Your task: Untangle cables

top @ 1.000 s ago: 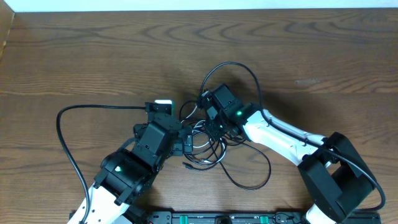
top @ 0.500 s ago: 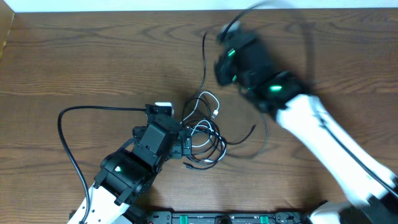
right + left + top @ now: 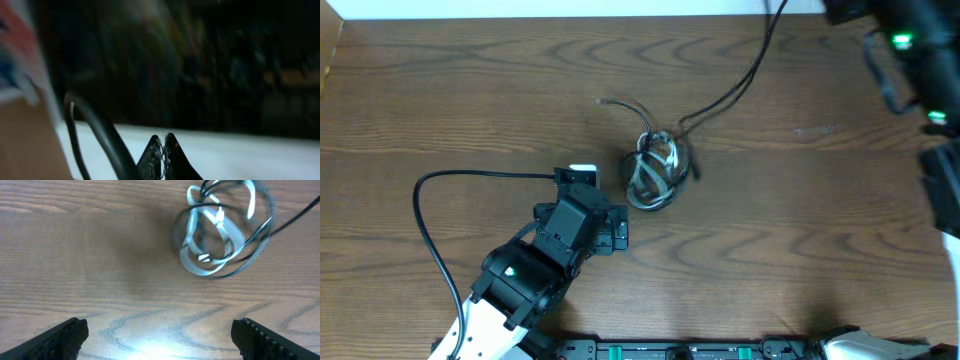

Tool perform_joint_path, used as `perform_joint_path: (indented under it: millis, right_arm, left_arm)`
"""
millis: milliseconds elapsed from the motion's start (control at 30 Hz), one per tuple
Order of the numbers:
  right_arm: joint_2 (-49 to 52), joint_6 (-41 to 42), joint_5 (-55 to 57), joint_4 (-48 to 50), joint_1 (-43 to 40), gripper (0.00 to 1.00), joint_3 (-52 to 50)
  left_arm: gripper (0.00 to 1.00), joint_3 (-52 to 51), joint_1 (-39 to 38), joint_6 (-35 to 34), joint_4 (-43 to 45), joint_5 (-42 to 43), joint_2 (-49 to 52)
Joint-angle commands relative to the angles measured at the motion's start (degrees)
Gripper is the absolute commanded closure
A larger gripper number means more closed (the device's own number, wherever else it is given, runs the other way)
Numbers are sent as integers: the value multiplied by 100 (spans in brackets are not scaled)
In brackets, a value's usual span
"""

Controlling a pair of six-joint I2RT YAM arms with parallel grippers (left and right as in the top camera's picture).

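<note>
- Currently, the brown wood-grain table [image 3: 440,90] fills the overhead view.
- The white-and-black right arm [image 3: 920,60] sits at the far upper right corner, heavily blurred, with green lights showing.
- The black left arm [image 3: 520,275] reaches in from the lower left. Its thick black wire [image 3: 420,210] loops out to the side over the table.
- The left gripper [image 3: 617,232] [image 3: 159,337] has its fingers [image 3: 65,337] spread wide and holds nothing. It hovers well above bare wood, near the cable bundle but apart from it.
- The right gripper [image 3: 162,152] has its tips pressed together. The wrist view is dark and blurred, but the thin black cord is pinched between them.
- The thin black cord [image 3: 730,85] [image 3: 295,217] runs nearly straight from the bundle at table centre up to the top edge. Its far end is out of view.
- The thin white/grey cord [image 3: 650,178] [image 3: 210,265] is coiled in a small tight knot at table centre, with black loops wrapped around it.
- A loose cord end [image 3: 612,102] lies just up and left of the knot. Its colour is unclear.
</note>
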Motion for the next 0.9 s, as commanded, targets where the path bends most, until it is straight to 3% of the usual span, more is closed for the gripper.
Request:
perform_joint_path:
  millis: [0, 267, 400, 633, 867]
  right_arm:
    - [-26, 188, -881, 227, -52, 99, 527]
    - [-2, 822, -1862, 509, -48, 99, 804]
    - [13, 866, -1886, 623, -48, 99, 804]
    - [-4, 990, -1884, 719, -50, 99, 922]
    - [-4, 988, -1884, 619, -50, 99, 1075]
  left_arm:
    - [3, 120, 20, -13, -13, -15, -37]
    - [2, 114, 20, 7, 247, 387, 7]
    - [2, 57, 17, 612, 660, 1049, 308]
    - [2, 35, 17, 839, 1397, 1228, 1611]
    - [2, 35, 17, 1436, 2887, 2559, 3058]
